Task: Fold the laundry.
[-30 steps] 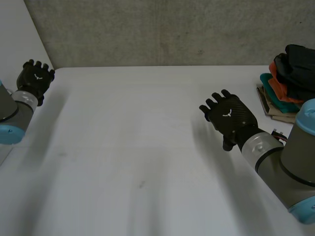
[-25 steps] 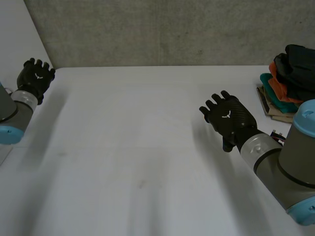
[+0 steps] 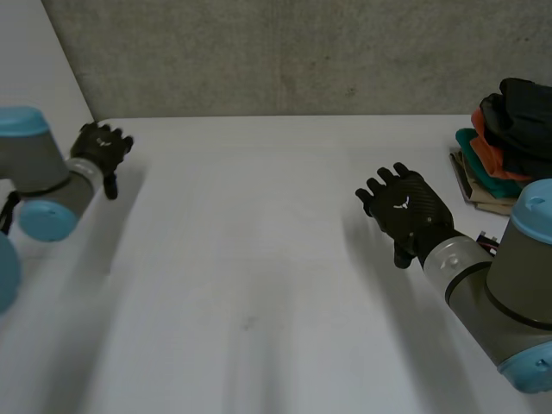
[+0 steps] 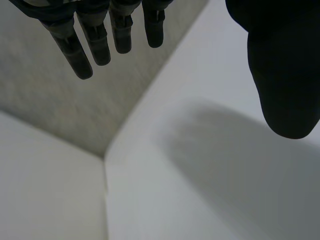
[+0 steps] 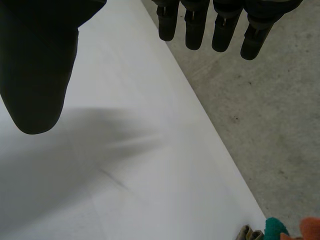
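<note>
While the laundry pile (image 3: 502,148) sits at the frame's right edge, we hold nothing.
Left hand (image 3: 102,148) and right hand (image 3: 404,207) are spread and empty; the clothes look soft and light, so we'd pinch a top edge.

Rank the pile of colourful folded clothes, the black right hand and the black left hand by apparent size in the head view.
Pile of colourful folded clothes
Black right hand, close behind
Black left hand, smallest, perhaps just farther away
</note>
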`<action>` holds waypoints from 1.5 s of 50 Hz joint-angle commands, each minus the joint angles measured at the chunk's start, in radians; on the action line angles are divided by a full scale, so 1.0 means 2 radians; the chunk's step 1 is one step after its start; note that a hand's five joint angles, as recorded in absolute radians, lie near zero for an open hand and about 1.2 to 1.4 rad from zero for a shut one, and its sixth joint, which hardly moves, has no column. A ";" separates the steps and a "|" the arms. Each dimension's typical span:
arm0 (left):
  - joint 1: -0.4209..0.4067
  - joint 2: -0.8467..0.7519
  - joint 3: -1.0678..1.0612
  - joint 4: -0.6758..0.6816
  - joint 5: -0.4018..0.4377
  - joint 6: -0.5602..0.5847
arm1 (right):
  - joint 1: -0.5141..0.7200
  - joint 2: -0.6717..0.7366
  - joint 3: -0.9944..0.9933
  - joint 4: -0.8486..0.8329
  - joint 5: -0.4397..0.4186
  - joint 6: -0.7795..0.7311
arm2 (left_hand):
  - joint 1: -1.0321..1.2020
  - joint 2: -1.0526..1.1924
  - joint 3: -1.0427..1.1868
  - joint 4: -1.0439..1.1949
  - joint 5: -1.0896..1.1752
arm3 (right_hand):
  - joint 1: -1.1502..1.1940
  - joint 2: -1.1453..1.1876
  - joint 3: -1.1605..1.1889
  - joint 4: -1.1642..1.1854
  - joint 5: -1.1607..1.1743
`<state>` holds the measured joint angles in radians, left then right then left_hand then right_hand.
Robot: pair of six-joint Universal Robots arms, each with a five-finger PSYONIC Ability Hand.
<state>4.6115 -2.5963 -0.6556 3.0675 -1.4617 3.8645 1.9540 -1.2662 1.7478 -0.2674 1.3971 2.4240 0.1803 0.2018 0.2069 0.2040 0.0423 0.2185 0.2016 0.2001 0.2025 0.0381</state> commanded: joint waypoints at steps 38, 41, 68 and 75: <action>0.195 0.463 -0.660 0.263 0.146 -0.147 | 0.022 -0.018 -0.004 0.026 -0.003 0.040 | -0.003 -0.014 -0.016 -0.015 -0.021 | -0.022 -0.014 -0.013 -0.014 -0.019; 0.141 0.465 -0.646 0.272 0.100 -0.154 | 0.016 -0.030 -0.009 0.032 0.000 0.069 | -0.003 -0.014 -0.016 -0.015 -0.021 | -0.022 -0.014 -0.013 -0.014 -0.019; -0.205 0.547 -0.468 -0.023 -0.158 -0.264 | -0.057 -0.157 -0.051 0.115 0.030 0.278 | -0.003 -0.014 -0.016 -0.015 -0.021 | -0.022 -0.014 -0.013 -0.014 -0.019; -0.197 0.544 -0.475 -0.030 -0.158 -0.267 | -0.058 -0.156 -0.052 0.114 0.043 0.260 | -0.003 -0.014 -0.016 -0.015 -0.021 | -0.022 -0.014 -0.013 -0.014 -0.019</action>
<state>4.1976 -1.5030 -1.5903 3.0164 -1.7828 3.3363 1.8391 -1.5800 1.6442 -0.0345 1.4619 2.9786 0.1803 0.2015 0.2068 0.2040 0.0422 0.2185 0.2016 0.2001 0.2025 0.0381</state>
